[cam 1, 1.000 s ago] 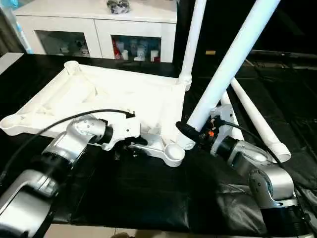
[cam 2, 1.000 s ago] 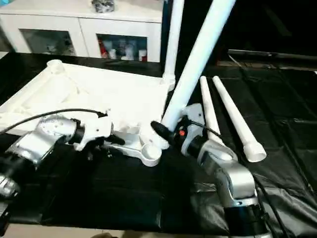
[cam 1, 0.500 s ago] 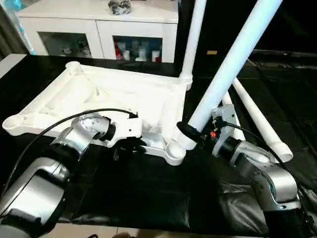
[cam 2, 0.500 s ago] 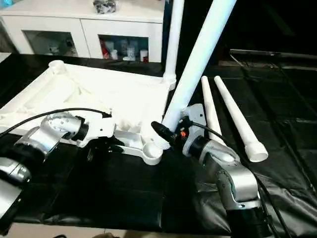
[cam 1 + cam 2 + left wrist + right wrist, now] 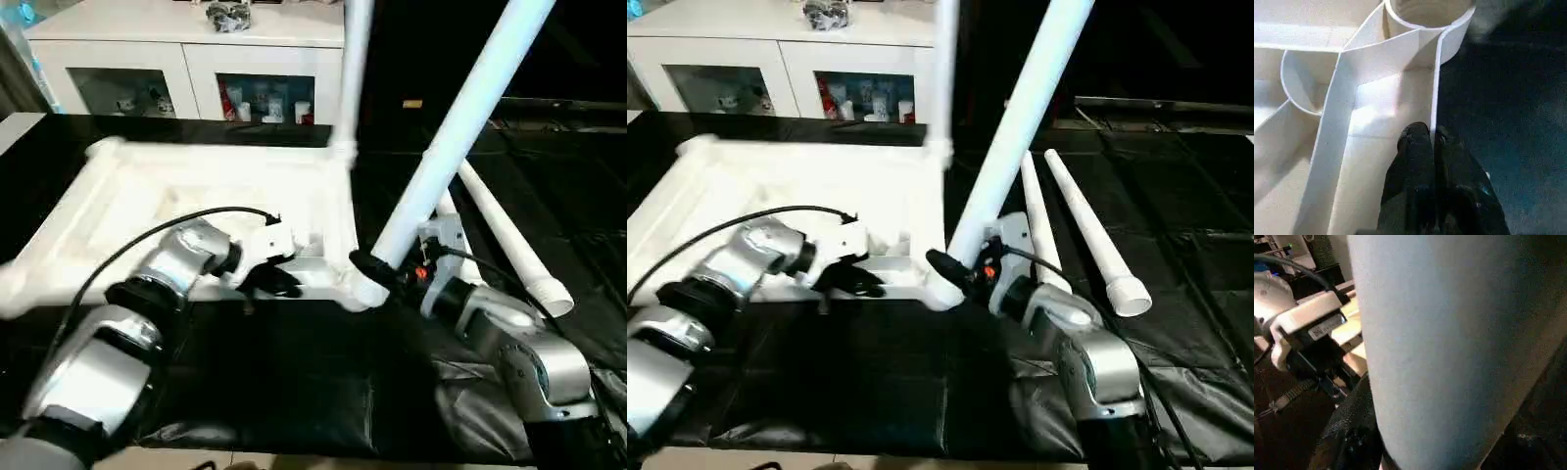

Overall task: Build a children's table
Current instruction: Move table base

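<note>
The upturned table top (image 5: 196, 206) lies at centre with one leg (image 5: 350, 78) standing at its one o'clock corner; the right tool (image 5: 377, 269) grips a second leg (image 5: 460, 127) over the five o'clock socket (image 5: 364, 290), the left tool (image 5: 1432, 147) pinches the near rim (image 5: 1436, 83), and two legs (image 5: 1087, 230) lie at three o'clock.

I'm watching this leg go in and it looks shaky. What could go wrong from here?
The leg in the right end effector leans steeply at the near corner socket, so it may jam or slip out. The left end effector pinches only the thin edge wall of the table top, a grip that might slide. The upright leg at the far corner could topple if the top shifts.
</note>
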